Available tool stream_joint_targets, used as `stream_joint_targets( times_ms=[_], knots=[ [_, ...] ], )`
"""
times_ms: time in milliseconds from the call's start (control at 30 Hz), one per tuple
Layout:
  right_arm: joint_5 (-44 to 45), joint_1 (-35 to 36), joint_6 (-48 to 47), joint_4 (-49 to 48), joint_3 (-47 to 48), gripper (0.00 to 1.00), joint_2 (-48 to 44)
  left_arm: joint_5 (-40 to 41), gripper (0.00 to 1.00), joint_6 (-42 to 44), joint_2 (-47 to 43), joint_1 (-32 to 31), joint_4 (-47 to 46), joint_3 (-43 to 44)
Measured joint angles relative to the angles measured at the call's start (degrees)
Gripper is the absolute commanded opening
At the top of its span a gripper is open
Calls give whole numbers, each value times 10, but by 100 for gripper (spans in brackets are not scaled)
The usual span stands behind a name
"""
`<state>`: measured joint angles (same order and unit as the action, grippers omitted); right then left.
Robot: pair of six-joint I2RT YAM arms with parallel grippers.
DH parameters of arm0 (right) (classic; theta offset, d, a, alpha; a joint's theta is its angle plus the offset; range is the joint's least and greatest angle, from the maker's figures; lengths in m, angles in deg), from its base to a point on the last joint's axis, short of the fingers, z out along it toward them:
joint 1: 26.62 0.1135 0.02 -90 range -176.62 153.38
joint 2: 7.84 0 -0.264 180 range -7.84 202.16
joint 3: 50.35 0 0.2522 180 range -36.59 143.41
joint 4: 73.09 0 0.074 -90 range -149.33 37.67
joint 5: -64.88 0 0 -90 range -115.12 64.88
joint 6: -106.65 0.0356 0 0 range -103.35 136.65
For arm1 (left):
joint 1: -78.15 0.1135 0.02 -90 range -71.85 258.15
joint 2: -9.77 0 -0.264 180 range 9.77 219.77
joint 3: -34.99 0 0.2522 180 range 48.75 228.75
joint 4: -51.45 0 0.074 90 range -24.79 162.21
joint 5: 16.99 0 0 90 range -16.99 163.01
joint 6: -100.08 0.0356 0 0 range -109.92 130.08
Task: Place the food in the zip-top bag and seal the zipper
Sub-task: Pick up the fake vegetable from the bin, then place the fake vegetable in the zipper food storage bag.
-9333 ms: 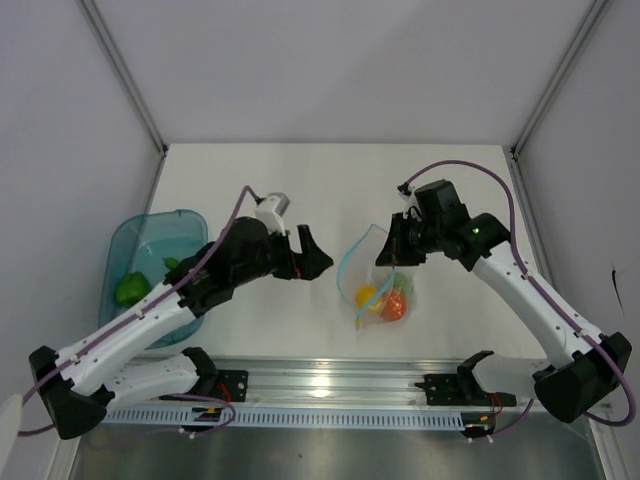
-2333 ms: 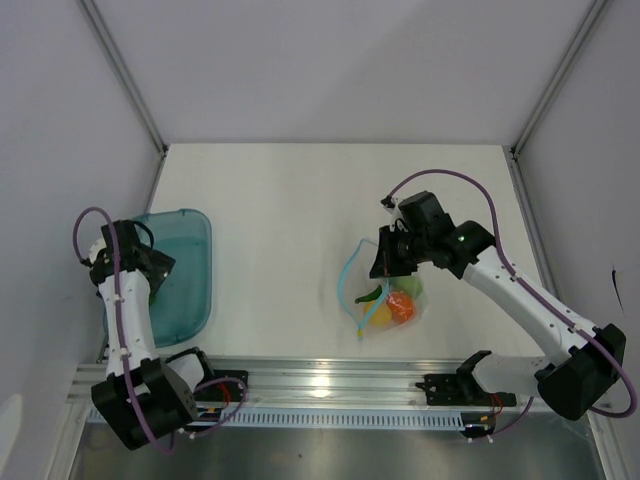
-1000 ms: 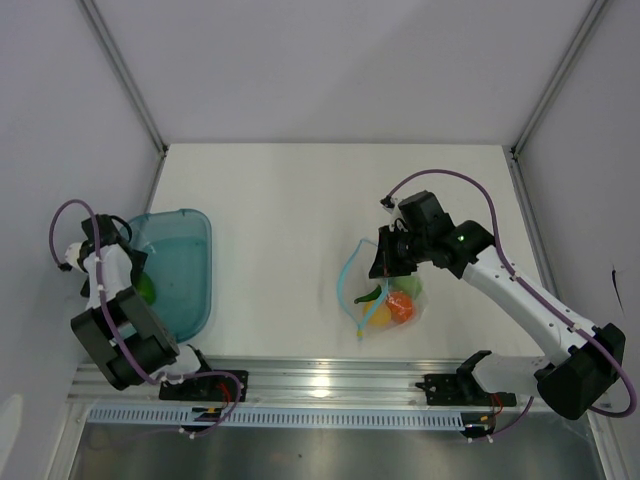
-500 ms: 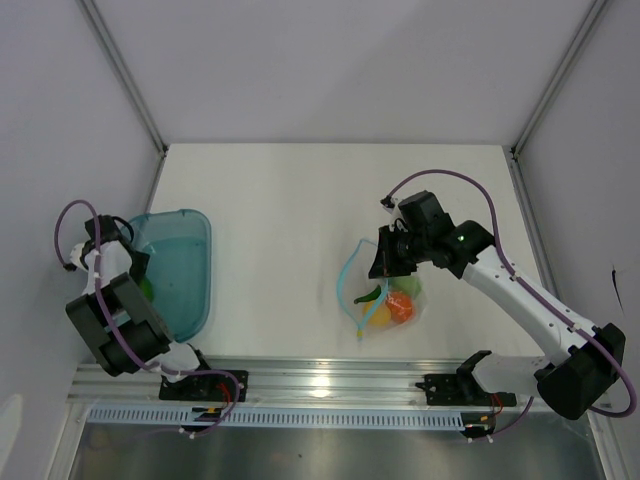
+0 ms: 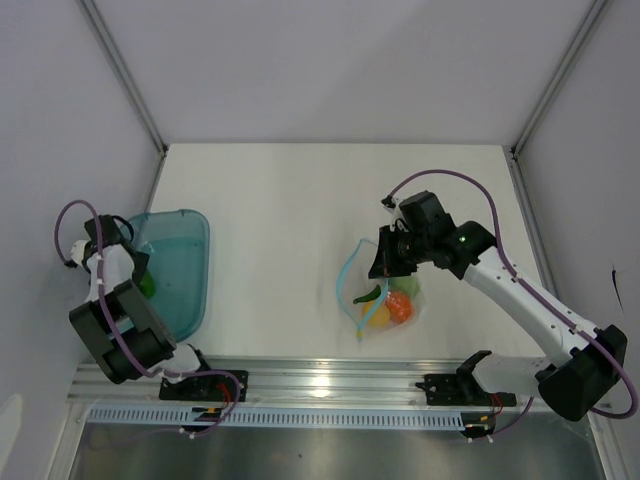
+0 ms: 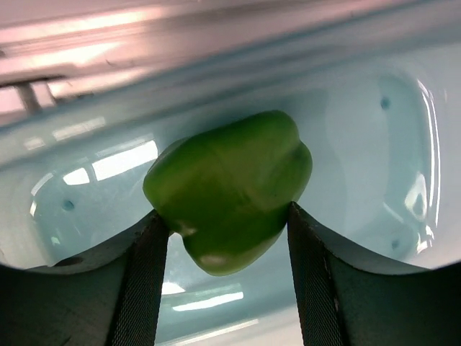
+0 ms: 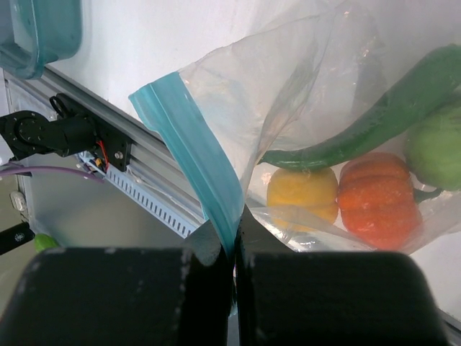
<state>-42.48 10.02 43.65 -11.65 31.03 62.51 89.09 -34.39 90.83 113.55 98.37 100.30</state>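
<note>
My left jaws, wide a moment ago, now pinch the green pepper (image 6: 230,187) in the teal tray (image 6: 382,158).
Right jaws keep pinching the zipper (image 7: 191,144), zip-top bag (image 7: 302,79) open; last piece seems ready to lift.

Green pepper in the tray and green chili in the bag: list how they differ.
The green pepper is squat and lobed; the green chili is long and slim. The green pepper sits in the teal tray, between the left gripper's jaws; the green chili lies inside the zip-top bag. Both are glossy green toy produce.
</note>
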Motion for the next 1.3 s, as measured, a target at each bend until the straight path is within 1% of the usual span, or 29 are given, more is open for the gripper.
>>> stream_joint_targets(
  times_ms=[233, 367, 500, 633, 733, 833, 933, 1100, 1200, 1300],
  knots=[
    [1, 0, 4, 0, 0, 0, -2, -74, 48, 5, -72, -39, 12, -30],
    [2, 0, 4, 0, 0, 0, -2, -130, 48, 10, -159, -70, 15, -51],
    [2, 0, 4, 0, 0, 0, 1, -209, 47, 16, -269, -140, 8, -58],
    [5, 0, 4, 0, 0, 0, 10, -322, 46, 14, -375, -235, -54, -80],
    [6, -2, 4, 0, 3, 0, 14, -390, 46, 10, -409, -337, -104, -97],
    [8, -7, 4, 2, 9, 0, 14, -443, 46, 2, -417, -418, -158, -112],
    [8, -12, 7, 1, 16, 0, 14, -466, 46, -9, -417, -497, -213, -133],
    [8, -16, 17, 0, 17, 0, 14, -463, 45, -22, -382, -657, -292, -155],
    [7, -19, 19, 0, 19, 0, 14, -454, 45, -22, -344, -728, -328, -155],
    [3, -23, 20, 0, 22, 0, 14, -438, 44, -23, -306, -775, -344, -155]
  ],
)
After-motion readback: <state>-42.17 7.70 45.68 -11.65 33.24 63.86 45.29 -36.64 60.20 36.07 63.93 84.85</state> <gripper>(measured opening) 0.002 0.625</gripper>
